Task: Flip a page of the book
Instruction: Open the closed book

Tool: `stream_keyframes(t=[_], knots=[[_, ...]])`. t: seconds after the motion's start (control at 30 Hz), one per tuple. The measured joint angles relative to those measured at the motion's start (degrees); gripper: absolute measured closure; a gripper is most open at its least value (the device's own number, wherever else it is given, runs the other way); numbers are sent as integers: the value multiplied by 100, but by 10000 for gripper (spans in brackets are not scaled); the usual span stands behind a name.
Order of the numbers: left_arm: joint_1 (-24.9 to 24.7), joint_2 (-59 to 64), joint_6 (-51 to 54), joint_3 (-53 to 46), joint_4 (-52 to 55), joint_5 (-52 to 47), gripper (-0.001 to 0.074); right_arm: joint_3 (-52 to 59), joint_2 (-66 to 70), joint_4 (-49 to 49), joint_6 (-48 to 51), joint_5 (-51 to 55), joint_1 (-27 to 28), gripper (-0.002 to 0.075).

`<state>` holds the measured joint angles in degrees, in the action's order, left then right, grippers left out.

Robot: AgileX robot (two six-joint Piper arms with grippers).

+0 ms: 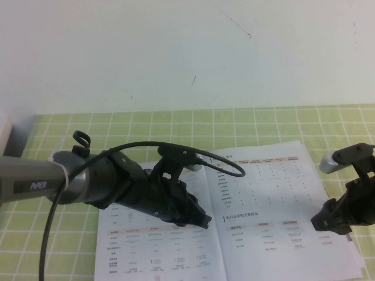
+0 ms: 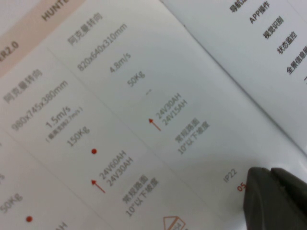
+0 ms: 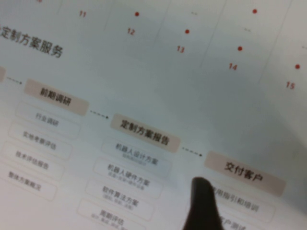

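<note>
The book (image 1: 258, 205) lies open and flat on the green grid table (image 1: 64, 246). Its right page (image 1: 275, 175) carries small tables with pale pink header bars; the tracked-vehicle photo side is hidden. My left gripper (image 1: 203, 221) is low over the left page (image 1: 146, 252) near the spine. In the left wrist view it (image 2: 268, 175) is shut and empty, with its tips at the printed page (image 2: 120, 120). My right gripper (image 1: 329, 222) hangs at the right page's outer edge; the right wrist view shows it (image 3: 201, 206) dark, just above the flowchart print (image 3: 144, 134).
The left arm's black cable (image 1: 53, 199) loops over the book's top left. A white object (image 1: 4, 132) stands at the far left edge. A white wall (image 1: 187, 52) rises behind the table. Green mat shows on both sides of the book.
</note>
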<state>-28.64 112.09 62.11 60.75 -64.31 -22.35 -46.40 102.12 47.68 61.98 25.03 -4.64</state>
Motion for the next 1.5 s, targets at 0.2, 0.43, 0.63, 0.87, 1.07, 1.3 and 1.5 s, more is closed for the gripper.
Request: stream_keyframes(t=[0.2, 0.43, 0.63, 0.87, 1.07, 1.3, 1.5], knots=[[0, 0, 0, 0, 0, 0, 738, 0, 0, -40, 0, 0, 0, 265], [0, 0, 0, 0, 0, 0, 738, 0, 0, -86, -55, 0, 0, 266], [0, 0, 0, 9, -10, 0, 738, -12, 0, -146, -318, -38, 0, 307], [0, 0, 12, 9, -10, 0, 738, -12, 0, 22, -536, -69, 0, 386], [10, 0, 12, 9, -11, -13, 738, -12, 49, 512, -536, -50, 0, 463], [9, 4, 12, 9, -11, -26, 738, -12, 49, 810, -454, 140, 0, 484], [9, 4, 12, 9, -11, -26, 738, -49, 49, 924, -445, 297, 0, 486]])
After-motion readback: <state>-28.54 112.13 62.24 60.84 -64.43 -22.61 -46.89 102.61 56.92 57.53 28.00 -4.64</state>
